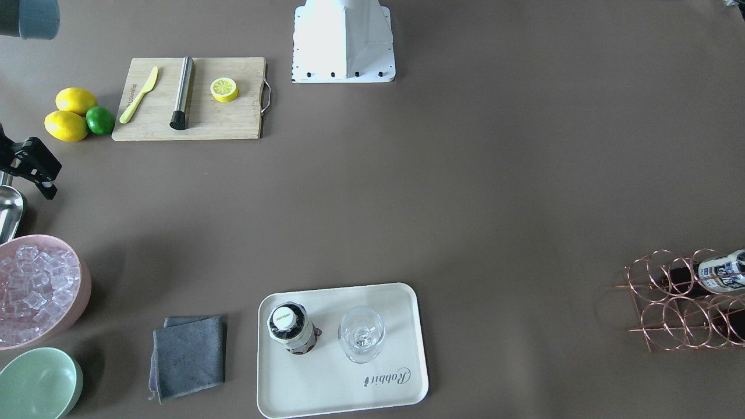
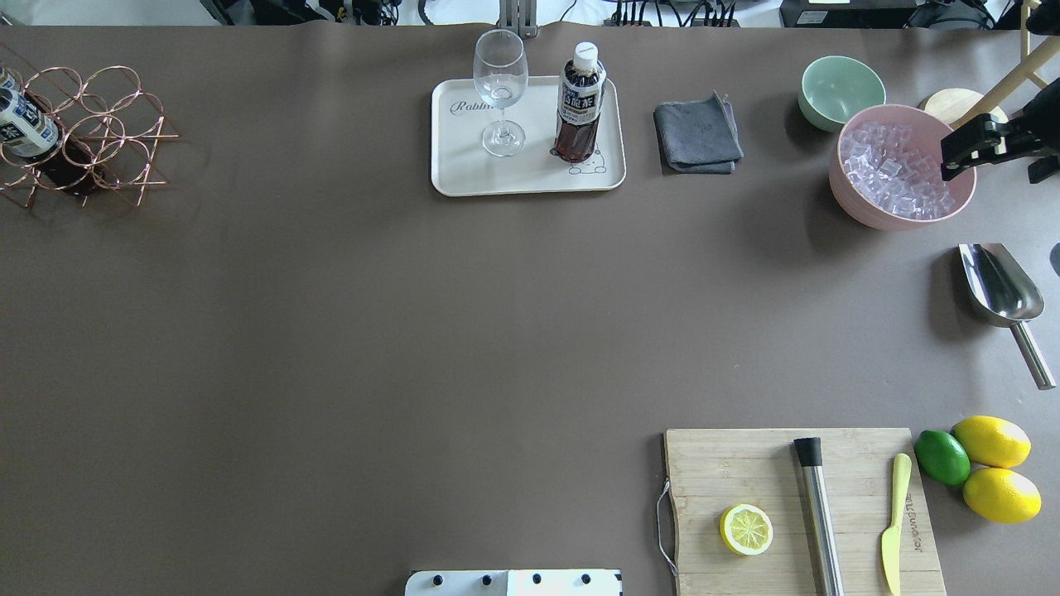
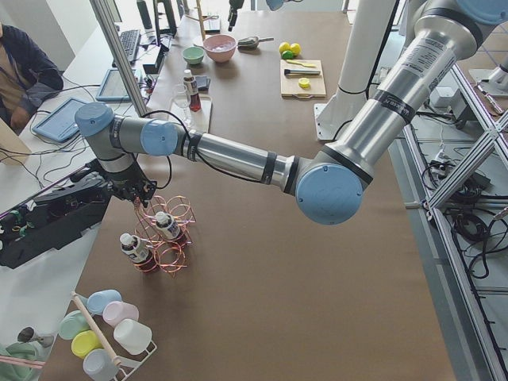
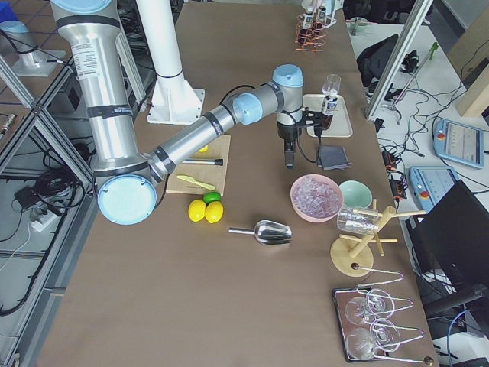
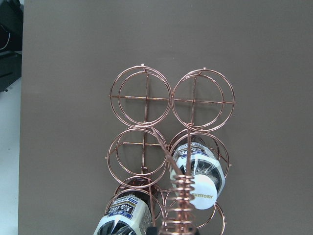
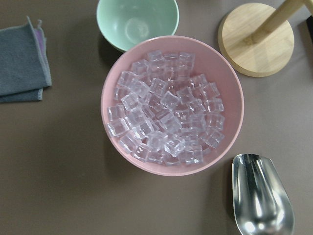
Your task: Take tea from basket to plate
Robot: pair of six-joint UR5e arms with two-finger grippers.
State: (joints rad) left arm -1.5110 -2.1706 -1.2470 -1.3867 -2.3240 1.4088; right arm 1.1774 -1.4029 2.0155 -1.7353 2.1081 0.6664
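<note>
One tea bottle stands upright on the cream plate, next to a clear stemmed glass. It also shows in the overhead view on the plate. Two more tea bottles lie in the copper wire basket, which sits at the table's left end. My left gripper hovers just above the basket; it is closed on the basket's wire handle. My right gripper hangs over the pink bowl's edge, is open and holds nothing.
The pink bowl of ice cubes, a green bowl and a metal scoop are at the right. A grey cloth lies right of the plate. A cutting board with a lemon half, a knife and a muddler lies near the robot.
</note>
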